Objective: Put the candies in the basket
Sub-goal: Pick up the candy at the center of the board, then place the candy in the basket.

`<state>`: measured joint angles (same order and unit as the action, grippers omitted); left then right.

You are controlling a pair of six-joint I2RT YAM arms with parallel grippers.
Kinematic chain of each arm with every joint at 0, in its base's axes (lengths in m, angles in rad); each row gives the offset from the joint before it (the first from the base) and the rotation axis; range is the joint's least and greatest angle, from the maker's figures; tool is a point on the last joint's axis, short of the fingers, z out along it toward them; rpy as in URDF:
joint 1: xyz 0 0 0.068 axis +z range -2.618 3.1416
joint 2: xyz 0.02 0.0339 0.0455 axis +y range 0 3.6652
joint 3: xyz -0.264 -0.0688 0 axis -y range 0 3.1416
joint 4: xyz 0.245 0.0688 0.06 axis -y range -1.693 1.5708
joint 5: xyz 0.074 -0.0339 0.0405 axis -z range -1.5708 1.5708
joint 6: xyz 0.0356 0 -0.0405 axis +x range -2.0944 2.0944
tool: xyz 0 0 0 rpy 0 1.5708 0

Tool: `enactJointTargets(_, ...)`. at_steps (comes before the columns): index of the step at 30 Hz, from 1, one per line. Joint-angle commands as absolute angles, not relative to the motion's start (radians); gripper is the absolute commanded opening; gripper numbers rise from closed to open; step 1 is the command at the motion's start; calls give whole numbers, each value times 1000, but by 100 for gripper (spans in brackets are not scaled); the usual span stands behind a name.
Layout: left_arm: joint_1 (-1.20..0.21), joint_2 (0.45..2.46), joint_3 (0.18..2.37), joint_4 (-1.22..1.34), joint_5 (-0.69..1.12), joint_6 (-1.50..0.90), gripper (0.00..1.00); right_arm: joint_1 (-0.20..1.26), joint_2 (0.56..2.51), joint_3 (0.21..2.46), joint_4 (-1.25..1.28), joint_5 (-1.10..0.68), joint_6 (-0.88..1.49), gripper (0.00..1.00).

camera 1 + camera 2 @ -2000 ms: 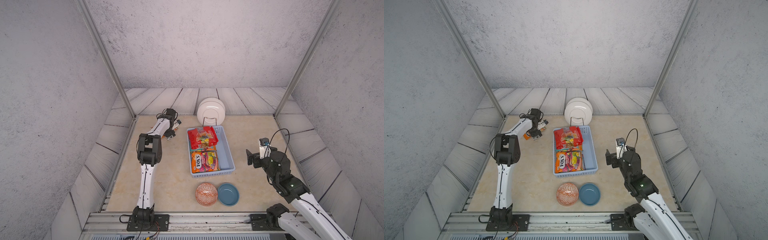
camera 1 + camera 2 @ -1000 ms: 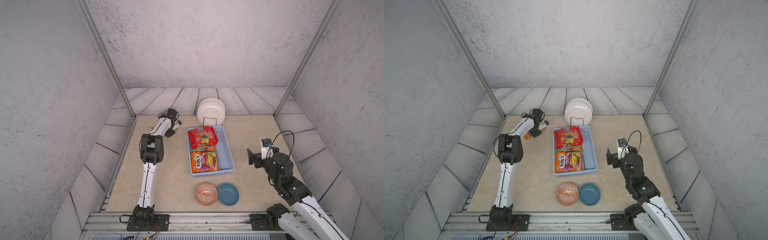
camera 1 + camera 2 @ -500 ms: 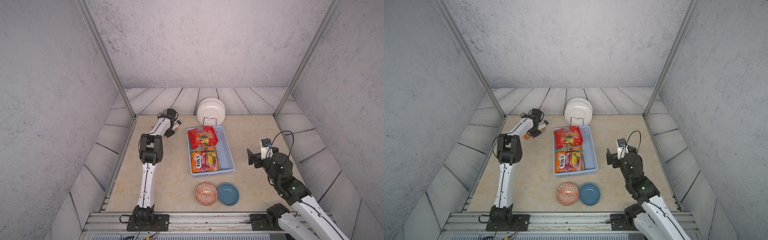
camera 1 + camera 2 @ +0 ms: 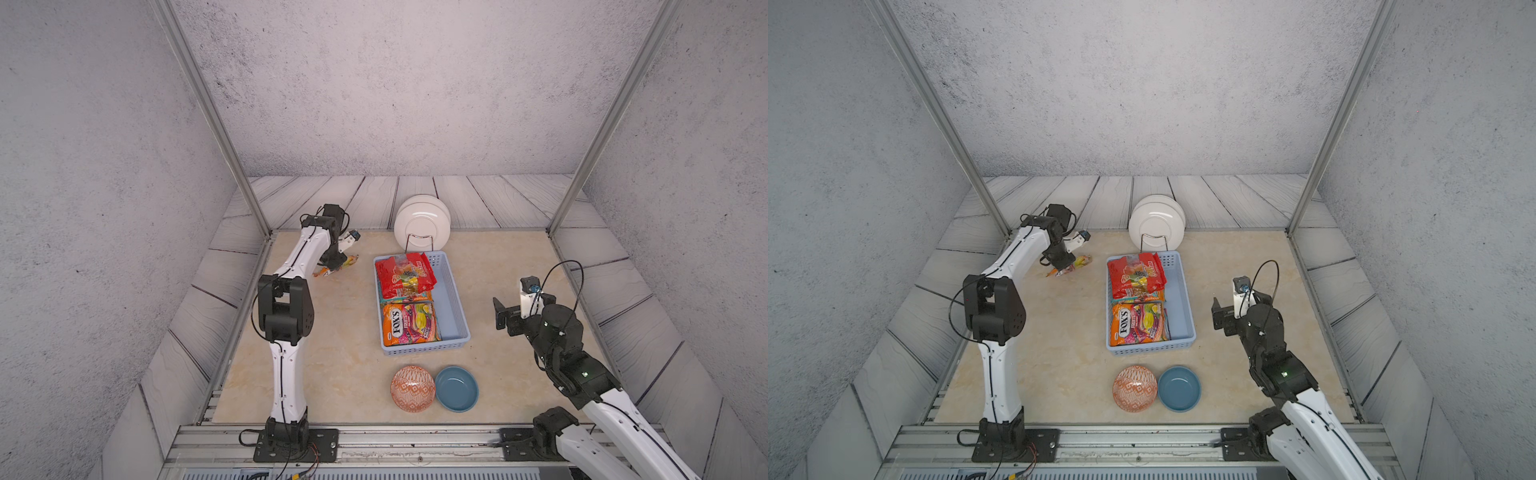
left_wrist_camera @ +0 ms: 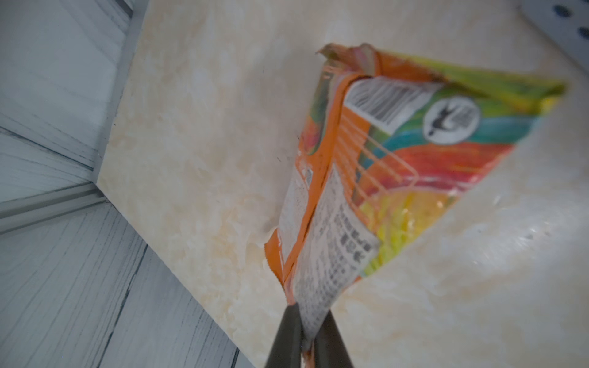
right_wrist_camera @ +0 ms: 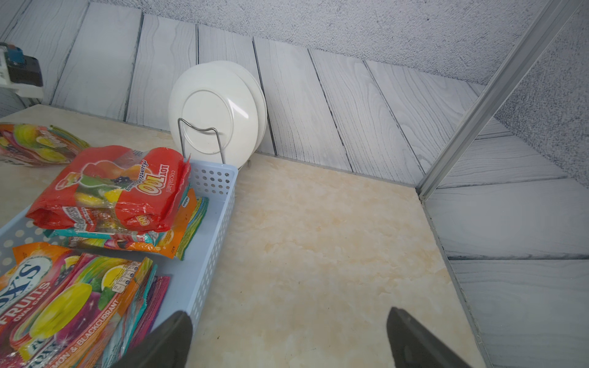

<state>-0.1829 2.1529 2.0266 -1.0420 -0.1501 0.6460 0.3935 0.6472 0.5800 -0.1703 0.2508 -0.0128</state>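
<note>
The light blue basket [image 4: 453, 299] [image 4: 1181, 299] sits mid-table and holds several candies. A red bag [image 4: 405, 274] [image 6: 108, 191] lies on top at its far end, and an orange FOX'S bag [image 4: 409, 324] [image 6: 57, 302] at its near end. One more orange and yellow-green candy bag [image 4: 338, 268] [image 5: 398, 153] is at the table's far left. My left gripper [image 5: 307, 331] [image 4: 1065, 270] is shut on that bag's edge. Whether the bag still touches the table I cannot tell. My right gripper [image 6: 287, 334] [image 4: 505, 316] hovers open and holds nothing, right of the basket.
White plates in a wire rack [image 4: 422, 222] [image 6: 216, 108] stand just behind the basket. An orange patterned bowl [image 4: 412, 388] and a round blue bowl [image 4: 457, 388] sit near the front edge. Metal frame posts and grey plank walls border the table.
My left gripper's jaws have closed onto the edge of the orange candy bag at the far left. The right arm has hardly moved.
</note>
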Motion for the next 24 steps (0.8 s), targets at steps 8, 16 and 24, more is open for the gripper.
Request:
enactJointTargets(8,-215,1909,1971,-1199,-45,616,0,390,646,578,-159,292,-29,99)
enactJointTargets(16,-290,1795,1981,-1336,20,579,0,392,631,570,-143,299,-32,99)
enactJointTargets(24,-381,1700,1961,-1338,190,498,0,390,624,569,-133,292,-36,99)
